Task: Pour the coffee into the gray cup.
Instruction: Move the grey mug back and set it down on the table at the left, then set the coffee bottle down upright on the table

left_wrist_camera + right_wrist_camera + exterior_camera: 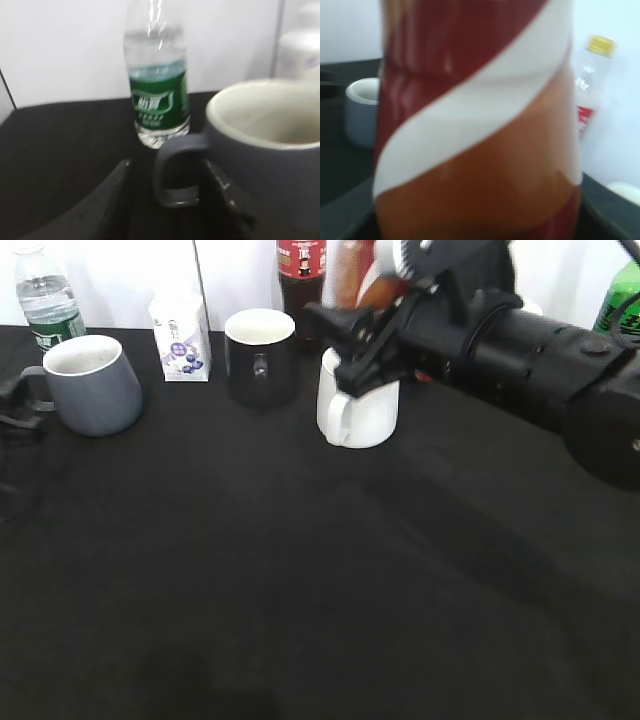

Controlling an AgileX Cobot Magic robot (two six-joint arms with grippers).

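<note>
The gray cup (95, 385) stands at the far left of the black table, and its inside looks empty in the left wrist view (265, 165). My left gripper (20, 400) is open, with one finger on each side of the cup's handle (175, 175); a gap shows beside the handle. My right gripper (365, 315) is shut on the coffee bottle (355, 275), a red, orange and white container held above the table at the back centre. The bottle fills most of the right wrist view (475, 125), with the jaws showing at both sides. The gray cup shows small behind it (360, 107).
A white mug (358, 410) stands right under my right gripper. A black mug (260, 355), a small carton (182, 335), a water bottle (45, 300) (157, 90), a dark cola bottle (300, 265) and a green bottle (622, 295) line the back edge.
</note>
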